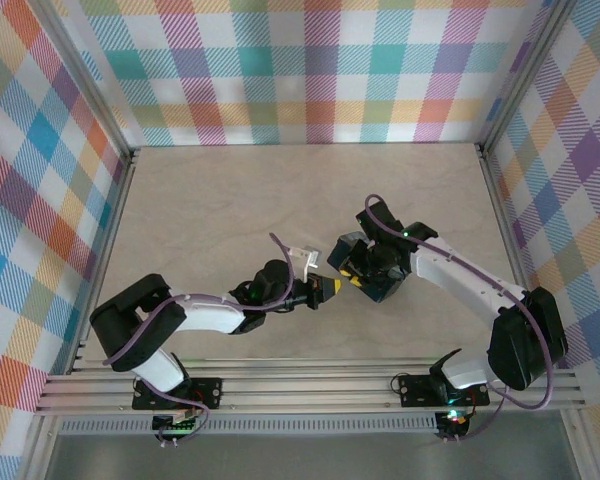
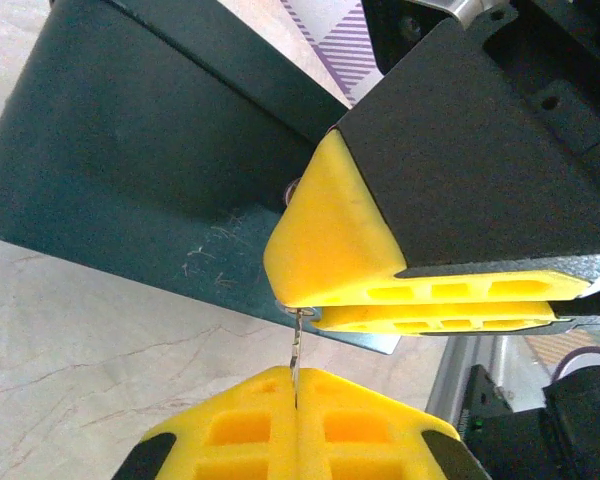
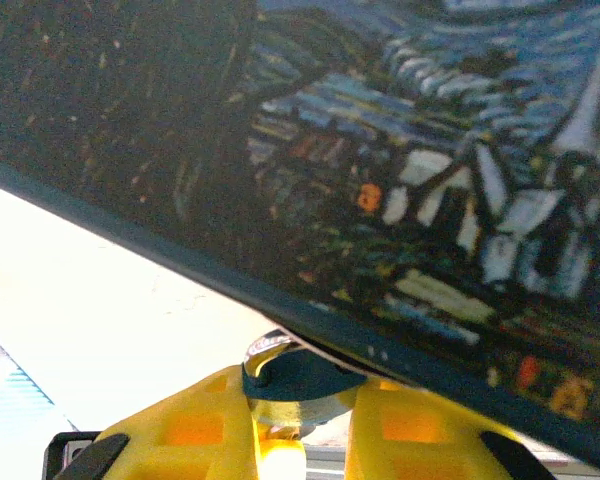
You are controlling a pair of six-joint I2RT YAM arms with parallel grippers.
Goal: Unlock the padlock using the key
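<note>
Grippers counted: two, meeting tip to tip over the near middle of the worktop. Left gripper: yellow pads pressed together, pinching one thin metal key, blade upright, head buried between the pads. Right gripper: yellow fingers nearly closed, clamping one small padlock, seen from the right wrist as a dark rounded body with a silvery curve of shackle on top.

Also counted: one dark teal box, scratched on its plain side, with a busy painted print on another face, sitting just beside the padlock and the right gripper.

Hard to make out: the keyhole, covered by the right gripper's fingers in the left wrist view; the blade tip, vanishing at the seam of those fingers, so cannot tell whether seated in the lock or only touching it. Padlock and key too small to pick out from above. Box cut off by the frame edges in both wrist views, its print blurred.
</note>
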